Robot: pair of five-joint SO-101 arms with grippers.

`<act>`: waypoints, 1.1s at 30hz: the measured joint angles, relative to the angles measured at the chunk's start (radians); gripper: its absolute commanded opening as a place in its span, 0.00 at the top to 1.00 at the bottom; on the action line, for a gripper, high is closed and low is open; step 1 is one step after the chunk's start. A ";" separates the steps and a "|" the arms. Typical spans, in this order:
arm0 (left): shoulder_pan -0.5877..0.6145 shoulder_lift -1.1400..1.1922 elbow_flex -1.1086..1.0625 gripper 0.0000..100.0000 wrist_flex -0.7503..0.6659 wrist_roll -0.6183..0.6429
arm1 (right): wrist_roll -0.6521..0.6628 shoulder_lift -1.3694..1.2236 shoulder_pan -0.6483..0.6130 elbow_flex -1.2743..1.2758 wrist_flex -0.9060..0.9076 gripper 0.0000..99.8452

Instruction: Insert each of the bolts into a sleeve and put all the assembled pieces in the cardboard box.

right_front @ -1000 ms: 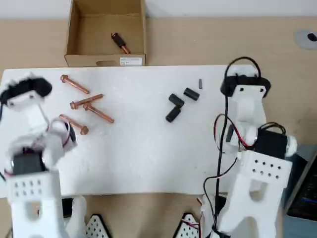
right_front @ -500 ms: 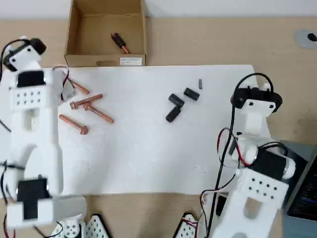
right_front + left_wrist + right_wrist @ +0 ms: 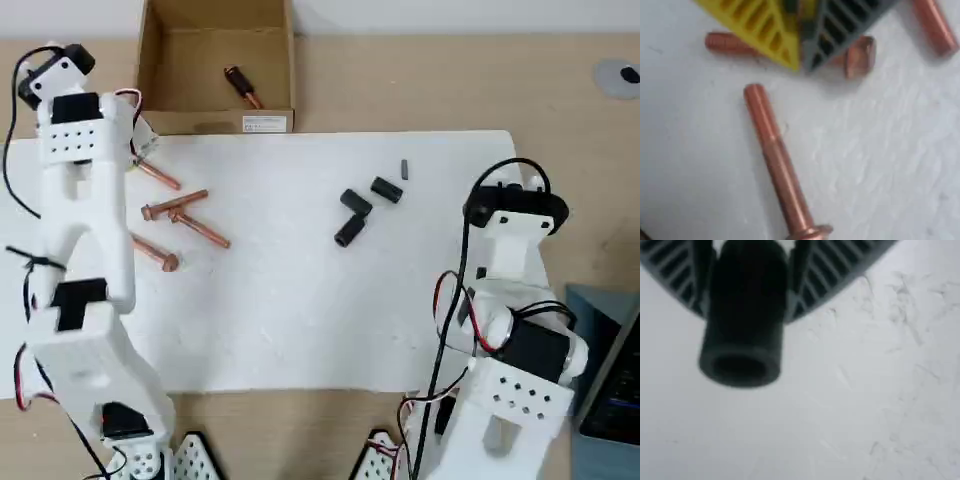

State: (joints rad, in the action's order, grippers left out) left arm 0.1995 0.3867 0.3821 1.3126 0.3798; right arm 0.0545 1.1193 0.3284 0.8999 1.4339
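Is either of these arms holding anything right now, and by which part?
The right gripper holds a black sleeve by the end opposite its open mouth. The left gripper sits over a copper bolt; whether it grips cannot be told.

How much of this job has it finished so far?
One bolt-in-sleeve piece lies in the cardboard box. The right gripper holds a sleeve; the left gripper is down over a bolt. Four bolts in all and three more sleeves lie on the white mat, not yet joined.
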 measured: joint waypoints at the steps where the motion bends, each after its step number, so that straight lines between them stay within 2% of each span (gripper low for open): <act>1: 0.000 0.028 0.018 0.90 0.000 0.000 | 0.000 0.000 0.000 0.000 0.000 0.99; 7: 0.032 0.169 0.127 0.87 0.000 0.055 | 0.000 0.000 0.000 0.000 0.000 0.99; 29: 0.048 0.562 0.500 0.88 0.000 0.063 | 0.000 0.000 0.000 0.000 0.000 0.99; 33: 0.060 0.594 0.531 1.00 0.002 0.068 | 0.000 0.000 0.000 0.000 0.000 0.99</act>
State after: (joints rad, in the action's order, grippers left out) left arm 0.2593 0.9805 0.9129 1.3142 0.4473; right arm 0.0545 1.1193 0.3284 0.8999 1.4339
